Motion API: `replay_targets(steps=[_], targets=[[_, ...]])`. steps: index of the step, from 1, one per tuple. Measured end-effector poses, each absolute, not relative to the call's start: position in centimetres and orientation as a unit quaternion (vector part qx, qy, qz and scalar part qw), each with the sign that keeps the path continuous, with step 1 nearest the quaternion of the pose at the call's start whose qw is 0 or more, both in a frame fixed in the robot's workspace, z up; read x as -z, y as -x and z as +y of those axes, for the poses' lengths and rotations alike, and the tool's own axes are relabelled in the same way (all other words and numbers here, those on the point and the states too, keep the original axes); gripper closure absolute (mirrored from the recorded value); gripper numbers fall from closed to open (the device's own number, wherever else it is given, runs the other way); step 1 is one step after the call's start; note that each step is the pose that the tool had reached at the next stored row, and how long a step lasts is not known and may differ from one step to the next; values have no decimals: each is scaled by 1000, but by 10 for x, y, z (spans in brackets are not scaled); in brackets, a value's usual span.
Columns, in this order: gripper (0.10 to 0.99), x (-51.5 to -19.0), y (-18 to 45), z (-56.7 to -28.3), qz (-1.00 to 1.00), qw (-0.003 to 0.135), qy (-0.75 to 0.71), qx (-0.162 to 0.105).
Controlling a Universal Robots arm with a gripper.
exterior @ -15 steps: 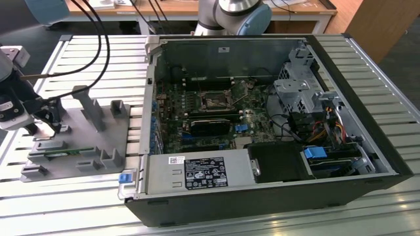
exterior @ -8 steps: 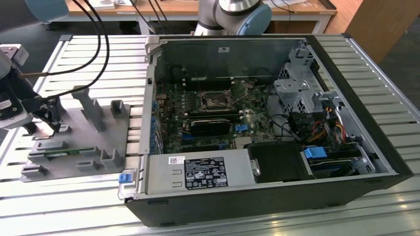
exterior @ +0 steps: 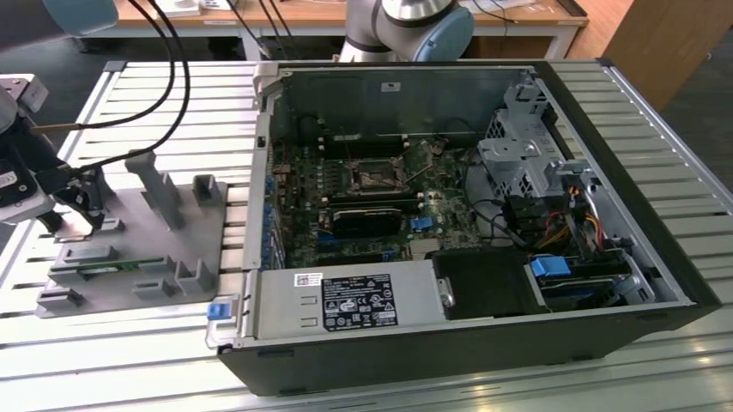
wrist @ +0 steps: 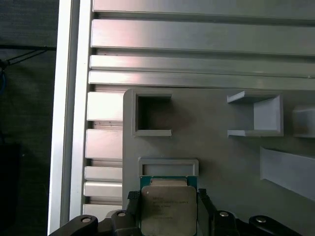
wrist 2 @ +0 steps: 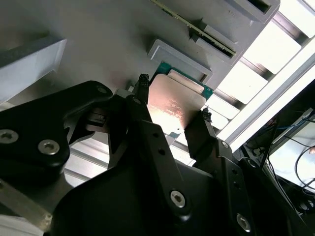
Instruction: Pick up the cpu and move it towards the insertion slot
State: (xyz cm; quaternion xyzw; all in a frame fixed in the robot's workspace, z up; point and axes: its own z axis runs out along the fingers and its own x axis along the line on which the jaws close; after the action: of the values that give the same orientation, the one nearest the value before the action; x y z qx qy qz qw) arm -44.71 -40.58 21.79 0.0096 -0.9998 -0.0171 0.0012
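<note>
The cpu [wrist 2: 172,110] is a flat square chip with a shiny silver top and a thin green rim. My gripper [wrist 2: 173,101] is shut on it, one black fingertip against each of two opposite edges. In the first wrist view the cpu [wrist: 167,211] sits between the fingers [wrist: 132,199] just in front of its low grey holder frame [wrist: 168,164]. In the exterior view my gripper [exterior: 78,206] hangs over the grey fixture plate at that view's far left. The insertion slot [exterior: 376,178], a small dark square socket, lies on the motherboard inside the open computer case, well off toward that view's right.
The grey fixture plate [exterior: 137,249] carries upright posts and a narrow green circuit strip [exterior: 109,268]. The case wall [exterior: 261,172] stands between the fixture and the motherboard. A power supply [exterior: 343,300] fills the case's near corner. Black cables [exterior: 172,77] hang above the slatted aluminium table [exterior: 172,112].
</note>
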Motion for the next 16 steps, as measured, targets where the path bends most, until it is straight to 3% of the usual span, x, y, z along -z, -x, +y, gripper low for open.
replay_targets(steps=[16], targets=[[545, -226, 447, -406, -1000, 1, -10, 17]])
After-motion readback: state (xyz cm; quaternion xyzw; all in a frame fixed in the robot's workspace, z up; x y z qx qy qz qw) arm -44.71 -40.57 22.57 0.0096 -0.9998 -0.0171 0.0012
